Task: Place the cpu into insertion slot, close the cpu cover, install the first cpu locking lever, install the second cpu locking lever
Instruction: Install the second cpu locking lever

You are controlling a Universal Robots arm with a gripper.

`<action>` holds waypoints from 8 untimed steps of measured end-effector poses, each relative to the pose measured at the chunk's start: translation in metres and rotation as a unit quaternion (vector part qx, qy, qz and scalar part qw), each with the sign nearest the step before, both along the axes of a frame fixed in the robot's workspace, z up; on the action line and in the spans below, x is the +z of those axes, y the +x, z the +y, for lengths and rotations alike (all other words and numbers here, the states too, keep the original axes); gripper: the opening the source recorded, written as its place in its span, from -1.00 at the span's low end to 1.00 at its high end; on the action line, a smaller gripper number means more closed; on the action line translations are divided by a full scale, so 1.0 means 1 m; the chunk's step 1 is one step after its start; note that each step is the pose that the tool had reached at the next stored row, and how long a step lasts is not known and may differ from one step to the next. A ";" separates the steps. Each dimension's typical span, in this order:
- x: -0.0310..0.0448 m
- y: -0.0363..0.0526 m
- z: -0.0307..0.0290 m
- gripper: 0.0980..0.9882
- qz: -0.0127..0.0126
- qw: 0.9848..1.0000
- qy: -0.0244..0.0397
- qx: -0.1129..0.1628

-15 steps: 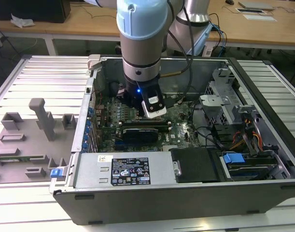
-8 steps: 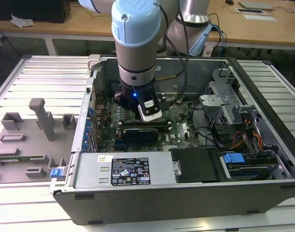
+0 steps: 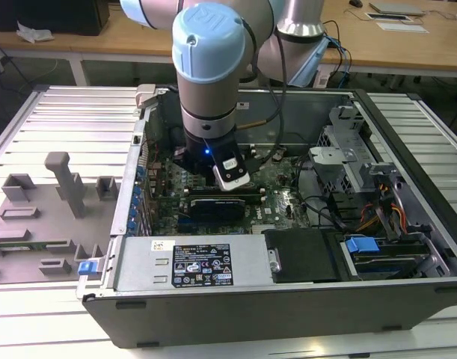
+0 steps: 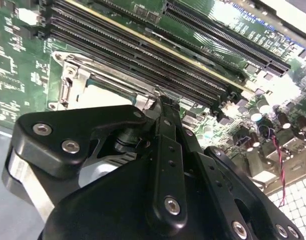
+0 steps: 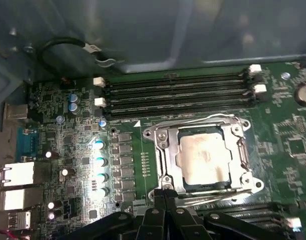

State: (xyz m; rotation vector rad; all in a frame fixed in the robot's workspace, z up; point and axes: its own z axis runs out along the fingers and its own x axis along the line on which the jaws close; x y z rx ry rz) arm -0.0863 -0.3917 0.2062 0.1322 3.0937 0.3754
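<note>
With the arm reaching down into an open computer case (image 3: pixel 408 292), the gripper (image 5: pixel 164 196) sits low over the green motherboard (image 5: pixel 77 150), its black fingertips pressed together at the edge of the insertion slot (image 5: pixel 165 165). The cpu (image 5: pixel 202 158), pale metal top upward, lies seated in that socket. The cpu cover (image 5: pixel 241 145) is down flat around the chip, its silvery frame bordering the cutout. A thin wire lever (image 5: pixel 193 121) runs along the socket side nearest the memory slots (image 5: pixel 178 95); whether it is latched, cannot tell. In the second wrist view the gripper's black linkage (image 4: pixel 163 165) hides most of the socket; the long black slots (image 4: pixel 142 55) run beyond it.

Surroundings: the case lies on its side on a ribbed metal table (image 3: pixel 63 120). Grey fixture blocks (image 3: pixel 63 183) stand on the exterior view's left. A wooden bench (image 3: pixel 408 45) crosses the background.
</note>
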 end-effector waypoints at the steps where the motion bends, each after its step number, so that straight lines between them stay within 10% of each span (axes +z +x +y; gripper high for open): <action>1: -0.0022 -0.0002 0.0002 -0.98 0.000 1.000 0.000 0.005; 8: -0.0090 -0.0005 0.0040 -0.98 0.000 1.000 0.000 0.016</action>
